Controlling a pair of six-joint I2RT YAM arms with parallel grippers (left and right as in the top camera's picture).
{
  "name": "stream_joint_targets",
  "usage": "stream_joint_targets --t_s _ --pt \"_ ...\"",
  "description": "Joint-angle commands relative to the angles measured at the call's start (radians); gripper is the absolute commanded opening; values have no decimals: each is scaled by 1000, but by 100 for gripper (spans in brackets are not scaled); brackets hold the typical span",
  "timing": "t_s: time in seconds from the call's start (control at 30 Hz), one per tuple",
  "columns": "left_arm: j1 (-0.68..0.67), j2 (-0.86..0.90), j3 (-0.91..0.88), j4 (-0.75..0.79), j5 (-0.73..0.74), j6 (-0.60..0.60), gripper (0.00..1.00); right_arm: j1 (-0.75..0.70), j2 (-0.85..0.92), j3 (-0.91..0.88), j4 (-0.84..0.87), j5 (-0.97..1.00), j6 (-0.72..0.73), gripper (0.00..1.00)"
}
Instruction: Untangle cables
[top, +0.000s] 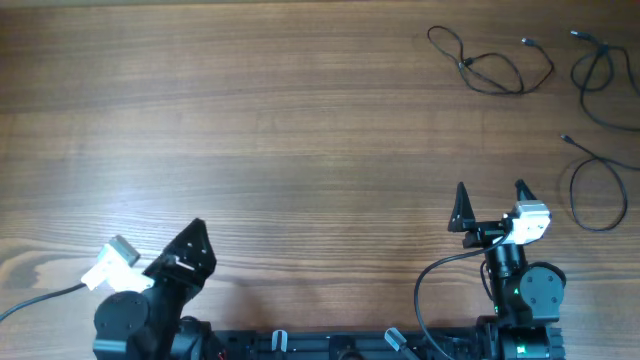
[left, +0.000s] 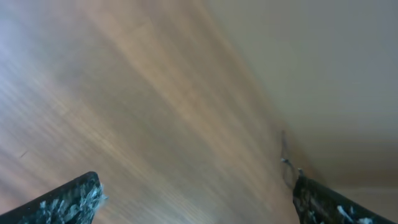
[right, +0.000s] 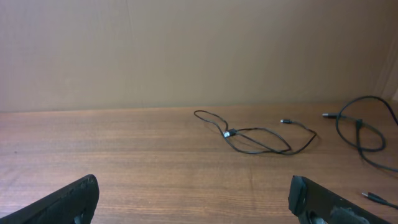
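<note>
While I am looking down from overhead, three thin black cables (top: 466, 64) with small plug ends are lying at the far right of the brown wood-grain surface (top: 280, 120), none of them touching another. The first cable (top: 466, 64) is sprawling in a loose loop nearest the middle. The second cable (top: 580, 37) is curling just to its right, by the edge of the picture. The third cable (top: 572, 195) is sitting nearer to me, looping just beside the right end effector (top: 490, 200). That end effector is standing with its two dark fingers spread wide and is gripping nothing. The left end effector (top: 190, 245) is sitting at the near left, well apart from all the cables.

Through the left wrist camera, I am seeing the left end effector (left: 199, 208) with its fingers spread to both lower corners and only bare, blurred surface (left: 124, 112) between them. A thin dark cord (left: 285, 163) is showing faintly at the far edge, too blurred to tell which cable it is.

Through the right wrist camera, the right end effector (right: 196, 202) is gaping open over empty wood. The first cable (right: 258, 140) is lying ahead. The second cable (right: 360, 127) is looping to its right. A plug end of the third cable (right: 376, 198) is peeking in just beside the right finger (right: 329, 202).
</note>
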Motion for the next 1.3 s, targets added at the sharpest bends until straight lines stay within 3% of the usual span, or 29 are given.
stream_joint_targets --t_s 0.0,0.13,0.27,0.4,0.47,0.67,0.93,1.27 --pt "-5 -48 -112 146 51 164 100 5 -11 -2 3 19 18 100" --pt "1 -109 -274 362 52 221 100 5 -11 -2 3 19 18 100" --pt "-11 -110 -333 472 56 267 100 5 -11 -2 3 19 18 100" --pt "-14 -110 -377 635 60 488 100 5 -11 -2 3 19 18 100" --pt "-14 -110 -403 682 60 541 100 5 -11 -2 3 19 18 100" --pt "-14 -110 -533 848 59 562 100 5 -11 -2 3 19 18 100" --pt "-14 -110 -612 875 74 753 100 5 -11 -2 3 19 18 100" --pt "-31 -110 -612 875 117 899 100 5 -11 -2 3 19 18 100"
